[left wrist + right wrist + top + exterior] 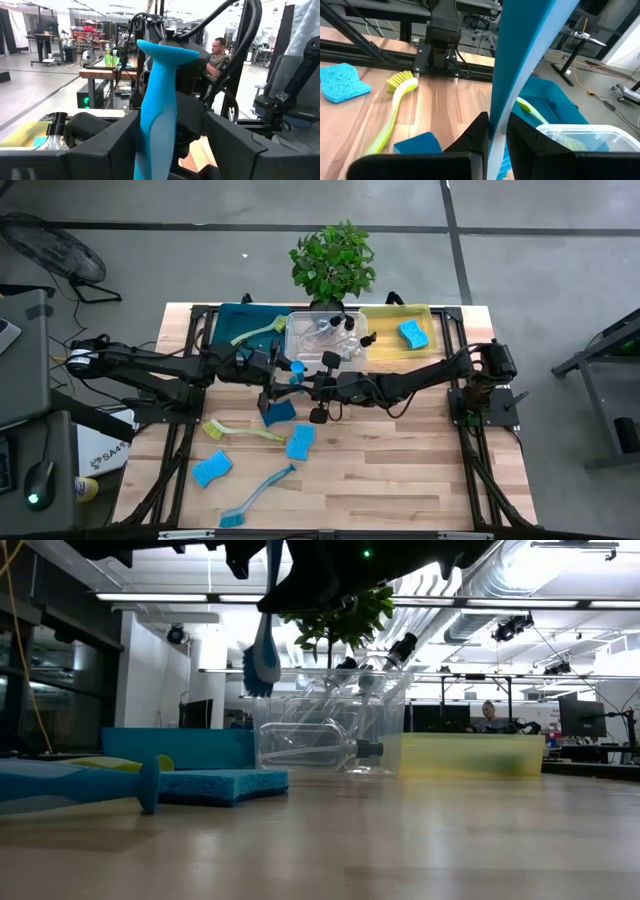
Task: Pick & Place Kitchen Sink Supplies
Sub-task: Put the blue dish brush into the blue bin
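Note:
A blue long-handled dish brush [266,640] hangs upright over the table's middle, head down. Its flared handle end [167,50] points up and also shows in the high view [297,366]. My right gripper [497,135], coming from the right [312,385], is shut on the handle. My left gripper [171,145], coming from the left [283,373], is open. The handle stands between its fingers, close to one of them. I cannot tell whether it touches. My right gripper pinches the blue brush's handle [496,107] between its two fingers. The fingers come about level from the table's right side and lie across the handle. The brush hangs upright with its head [262,665] down, clear of the table.
Along the far edge stand a teal bin [240,320] with a yellow-green brush, a clear bin [300,345] with pump bottles, a yellow bin [385,350] with a sponge, and a plant [333,260]. On the table lie blue sponges [212,468], a yellow-green brush [240,430] and another blue brush [255,495].

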